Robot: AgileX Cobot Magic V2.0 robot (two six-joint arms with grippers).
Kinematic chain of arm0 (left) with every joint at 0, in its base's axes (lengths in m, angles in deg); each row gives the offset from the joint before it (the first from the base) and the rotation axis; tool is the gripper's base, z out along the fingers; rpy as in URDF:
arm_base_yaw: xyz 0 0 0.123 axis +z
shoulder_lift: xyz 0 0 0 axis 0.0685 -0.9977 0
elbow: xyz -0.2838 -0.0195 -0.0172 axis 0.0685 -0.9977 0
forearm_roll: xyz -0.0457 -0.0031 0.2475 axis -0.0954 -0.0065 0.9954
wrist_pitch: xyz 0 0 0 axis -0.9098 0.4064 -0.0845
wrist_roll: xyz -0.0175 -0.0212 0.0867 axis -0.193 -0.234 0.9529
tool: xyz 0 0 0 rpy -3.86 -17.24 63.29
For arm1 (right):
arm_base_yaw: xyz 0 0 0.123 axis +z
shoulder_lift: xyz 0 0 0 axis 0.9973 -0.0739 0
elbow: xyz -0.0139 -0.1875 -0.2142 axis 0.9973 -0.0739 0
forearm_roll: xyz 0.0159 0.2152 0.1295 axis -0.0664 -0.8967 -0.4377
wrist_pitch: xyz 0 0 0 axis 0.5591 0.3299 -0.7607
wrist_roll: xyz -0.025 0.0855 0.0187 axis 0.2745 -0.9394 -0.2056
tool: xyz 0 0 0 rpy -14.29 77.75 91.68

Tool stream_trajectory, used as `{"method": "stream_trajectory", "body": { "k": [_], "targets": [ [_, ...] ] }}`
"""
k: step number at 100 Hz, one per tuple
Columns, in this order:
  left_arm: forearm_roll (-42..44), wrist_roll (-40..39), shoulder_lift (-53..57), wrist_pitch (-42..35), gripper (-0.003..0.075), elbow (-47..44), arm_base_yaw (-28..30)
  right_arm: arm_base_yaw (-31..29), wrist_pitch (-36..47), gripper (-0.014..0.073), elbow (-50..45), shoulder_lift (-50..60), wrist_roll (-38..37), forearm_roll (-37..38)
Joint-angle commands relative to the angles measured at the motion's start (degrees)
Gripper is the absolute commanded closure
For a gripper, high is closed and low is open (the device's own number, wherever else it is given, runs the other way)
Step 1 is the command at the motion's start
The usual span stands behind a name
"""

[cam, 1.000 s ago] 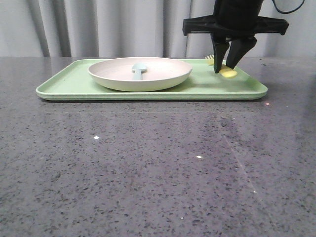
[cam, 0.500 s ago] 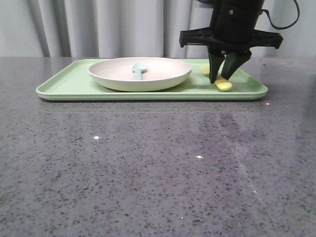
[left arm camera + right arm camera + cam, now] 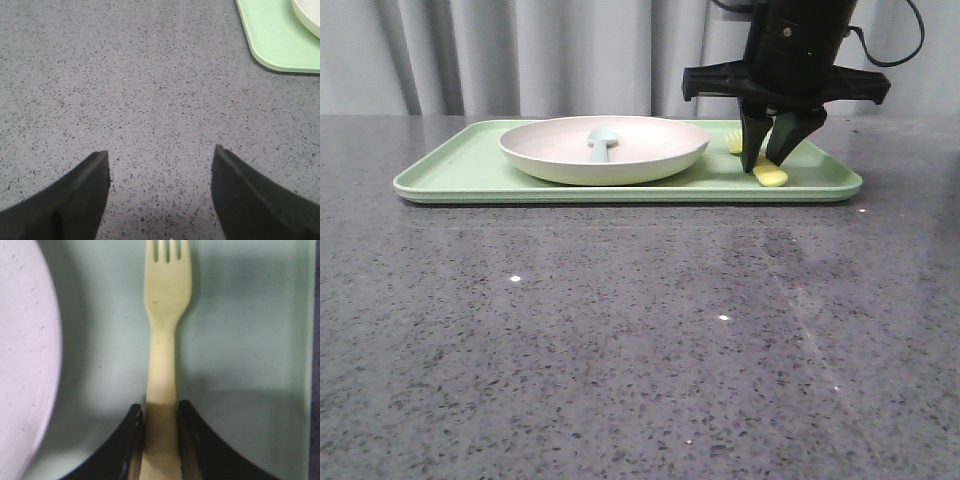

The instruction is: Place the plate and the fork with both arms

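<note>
grey speckled table [image 3: 620, 330] carries your tray [image 3: 450, 172], where your right gripper [image 3: 159, 412] pinches the fork [image 3: 165, 335] handle beside the plate [image 3: 620, 160], left gripper [image 3: 159, 165] spread empty.

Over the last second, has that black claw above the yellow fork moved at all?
Yes. In the front view the right end effector has dropped toward the tray and shifted slightly left, toward the plate, its fingers still astride the fork.

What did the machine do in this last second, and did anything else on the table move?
The right end effector came down toward the tray, drifted slightly left, and lowered the fork onto the tray by its handle; its fingers still hug both sides. The fork lies on the tray beside the plate. Plate, spoon and tray stayed put.
</note>
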Motion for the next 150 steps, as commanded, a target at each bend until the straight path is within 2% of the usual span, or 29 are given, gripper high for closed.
{"method": "stream_trajectory", "body": {
  "k": [1, 23, 30, 41, 54, 83, 113, 130, 150],
  "targets": [
    [-0.41, -0.40, -0.23, -4.18, 0.0291, 1.63, 0.00, -0.43, 1.95, 0.0586, 1.20, 2.41, 0.41, 0.36],
    [-0.41, -0.40, -0.23, -4.18, 0.0291, 1.63, 0.00, -0.43, 1.63, 0.0557, 1.20, 1.45, 0.41, -1.24],
    [-0.41, -0.40, -0.23, -4.18, 0.0291, 1.63, 0.00, -0.43, 1.68, 0.0491, 1.20, 1.45, 0.41, -1.36],
    [-0.41, -0.40, -0.23, -4.18, 0.0291, 1.63, 0.00, -0.43, 1.51, 0.0338, 1.20, 1.45, 0.41, -1.36],
    [-0.41, -0.40, -0.23, -4.18, 0.0291, 1.63, 0.00, -0.43, 1.41, 0.0241, 1.20, 1.45, 0.41, -1.36],
    [-0.41, -0.40, -0.23, -4.18, 0.0291, 1.63, 0.00, -0.43, 1.63, 0.0240, 1.26, 4.71, 0.41, -0.61],
    [-0.41, -0.40, -0.23, -4.18, 0.0291, 1.63, 0.00, -0.43, 0.85, 0.0240, 1.31, 13.73, 0.41, 6.73],
    [-0.41, -0.40, -0.23, -4.18, 0.0291, 1.63, 0.00, -0.54, -2.60, 0.0240, 0.92, 20.35, 0.41, 12.29],
    [-0.41, -0.40, -0.23, -4.18, 0.0291, 1.63, 0.00, -4.24, -0.75, 0.0240, -6.10, 30.99, 0.41, 14.27]
  ]
}}
